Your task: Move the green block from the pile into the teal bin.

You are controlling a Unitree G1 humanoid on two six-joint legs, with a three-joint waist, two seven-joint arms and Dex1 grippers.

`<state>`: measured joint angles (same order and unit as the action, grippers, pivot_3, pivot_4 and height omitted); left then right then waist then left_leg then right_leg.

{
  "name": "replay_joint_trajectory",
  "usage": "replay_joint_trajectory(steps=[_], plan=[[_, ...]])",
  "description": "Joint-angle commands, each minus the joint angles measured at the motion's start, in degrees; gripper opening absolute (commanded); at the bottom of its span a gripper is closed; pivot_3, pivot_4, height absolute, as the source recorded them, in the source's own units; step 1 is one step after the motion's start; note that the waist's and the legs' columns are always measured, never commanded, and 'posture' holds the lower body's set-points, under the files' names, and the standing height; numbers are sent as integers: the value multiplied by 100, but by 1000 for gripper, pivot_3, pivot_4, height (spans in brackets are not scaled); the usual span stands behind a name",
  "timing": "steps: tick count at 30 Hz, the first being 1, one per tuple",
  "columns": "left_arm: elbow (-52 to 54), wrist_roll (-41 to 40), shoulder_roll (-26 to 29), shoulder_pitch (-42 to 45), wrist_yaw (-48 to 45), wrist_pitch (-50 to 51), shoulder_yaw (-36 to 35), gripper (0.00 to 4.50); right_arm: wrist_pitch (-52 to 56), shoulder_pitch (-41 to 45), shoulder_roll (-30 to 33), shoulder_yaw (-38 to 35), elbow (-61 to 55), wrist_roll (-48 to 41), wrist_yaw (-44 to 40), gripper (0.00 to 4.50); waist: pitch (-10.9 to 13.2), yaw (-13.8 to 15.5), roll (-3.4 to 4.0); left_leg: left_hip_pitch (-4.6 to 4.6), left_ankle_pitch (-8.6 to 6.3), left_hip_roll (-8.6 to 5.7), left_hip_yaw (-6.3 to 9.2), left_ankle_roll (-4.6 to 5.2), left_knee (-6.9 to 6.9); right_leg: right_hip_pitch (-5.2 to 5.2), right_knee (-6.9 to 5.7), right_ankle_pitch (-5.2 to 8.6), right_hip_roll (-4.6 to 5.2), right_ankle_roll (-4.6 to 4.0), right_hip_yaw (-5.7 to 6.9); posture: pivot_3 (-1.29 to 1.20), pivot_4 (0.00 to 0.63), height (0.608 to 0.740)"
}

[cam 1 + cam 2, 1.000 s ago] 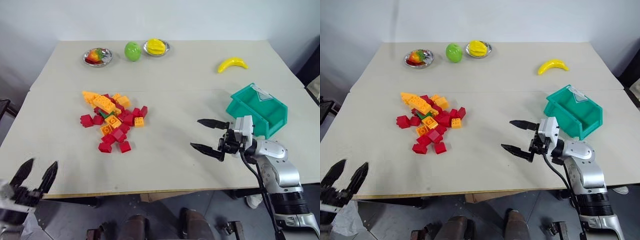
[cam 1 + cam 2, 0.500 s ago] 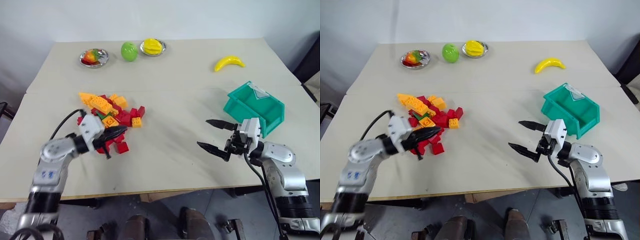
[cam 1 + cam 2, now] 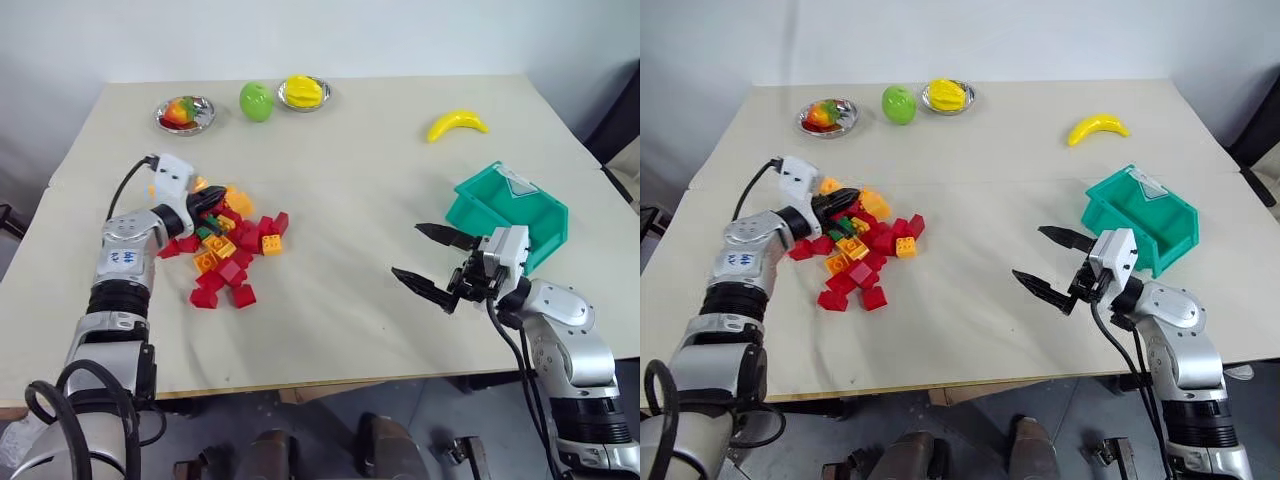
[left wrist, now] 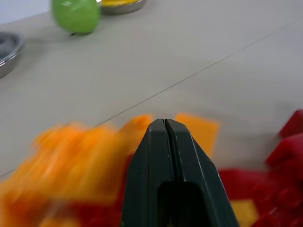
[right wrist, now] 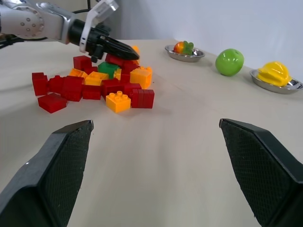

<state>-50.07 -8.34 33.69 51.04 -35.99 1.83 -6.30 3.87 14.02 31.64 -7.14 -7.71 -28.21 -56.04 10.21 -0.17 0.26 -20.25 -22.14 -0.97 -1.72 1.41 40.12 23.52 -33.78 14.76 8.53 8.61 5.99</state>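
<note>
Bricks make up the pile [image 3: 222, 245], which lies left of centre in the head view, on the worktop [image 3: 350, 200]. Your left tool [image 3: 221, 202] reaches in over the pile's upper edge with its two black fingers clenched tip to tip, gripping nothing; the left wrist view shows them pressed together above orange and red bricks. The green block [image 3: 210, 228] sits just below and beside those tips, wedged among red and orange pieces near the heap's middle, with only part of its top showing. Judge it light, rigid and smooth: hard plastic that will not crush but can squirt out of a shallow pinch. Take it across two opposite flat sides, below the studs, and expect the neighbours to shift or ride up, since they touch it on most sides. You will need to spread the fingers before going in. Further right, your right tool [image 3: 432, 263] hovers with its fingers spread wide and empty. The teal bin [image 3: 512, 217] stands just behind it at the right edge, well apart from the pile.
</note>
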Motion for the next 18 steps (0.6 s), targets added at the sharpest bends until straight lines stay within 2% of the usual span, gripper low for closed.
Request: replay_joint_trajectory(steps=[1,7,11,16,18], plan=[[-179,116,314,61,354,-285,-239,13,-39,-23,-25,-92,-250,-89,75,4500,1,11,-1,-1,0,0,1,0,1,0,0,0,0,0,0,0,150,740],[-345,100,606,-168,388,-561,-447,13,-53,2,-69,-57,-230,-79,94,4500,1,14,-3,-1,0,0,5,0,3,-1,-2,0,1,0,1,0,150,740],[653,-264,423,-847,-952,-385,-235,13,-46,38,-96,-42,-190,-80,98,4500,1,15,-2,0,0,-3,5,0,4,-2,-4,0,3,0,1,0,150,740],[2120,-785,435,-1663,-1853,-24,-263,13,-39,9,-139,-5,-203,-79,97,4500,1,-5,-2,-1,0,1,5,0,8,-2,-5,0,2,0,1,0,150,740],[2583,-1087,469,-1960,-1875,241,-516,13,-27,-6,-157,6,-232,-92,108,4500,2,-19,-2,-1,0,5,4,-1,7,0,-6,0,1,0,1,0,150,740]])
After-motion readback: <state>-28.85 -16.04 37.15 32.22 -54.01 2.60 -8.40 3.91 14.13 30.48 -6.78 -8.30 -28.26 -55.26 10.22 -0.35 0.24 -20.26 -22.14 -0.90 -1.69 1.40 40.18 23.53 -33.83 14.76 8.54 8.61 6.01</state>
